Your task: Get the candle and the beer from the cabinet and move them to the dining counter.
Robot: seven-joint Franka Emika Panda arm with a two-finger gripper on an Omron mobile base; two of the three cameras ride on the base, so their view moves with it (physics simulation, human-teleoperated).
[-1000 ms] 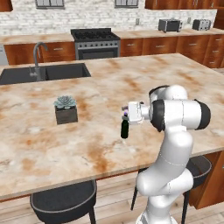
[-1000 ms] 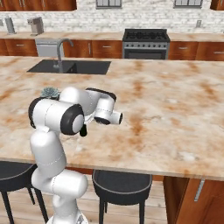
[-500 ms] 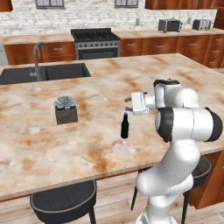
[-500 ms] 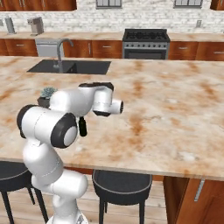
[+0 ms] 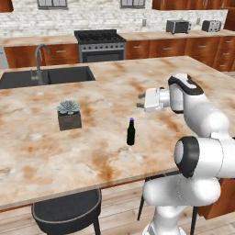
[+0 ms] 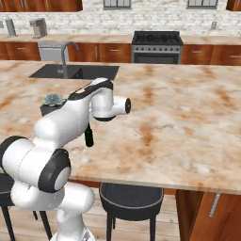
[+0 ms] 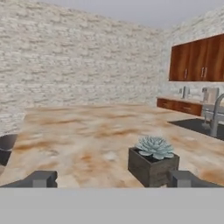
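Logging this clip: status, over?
Pincer open, empty, raised above the dining counter. Beer upright on it, apart from the pincer. Potted succulent well left of beer.

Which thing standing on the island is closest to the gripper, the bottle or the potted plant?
The bottle: dark, slim, purple-capped, standing upright just below and beside the open gripper. The potted plant sits farther off, toward the sink side.

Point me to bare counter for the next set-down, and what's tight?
Bare marble right of the beer, out to the dining counter far corner. Also open between the succulent planter and the beer. Tight by the sink. Gripper open above the beer.
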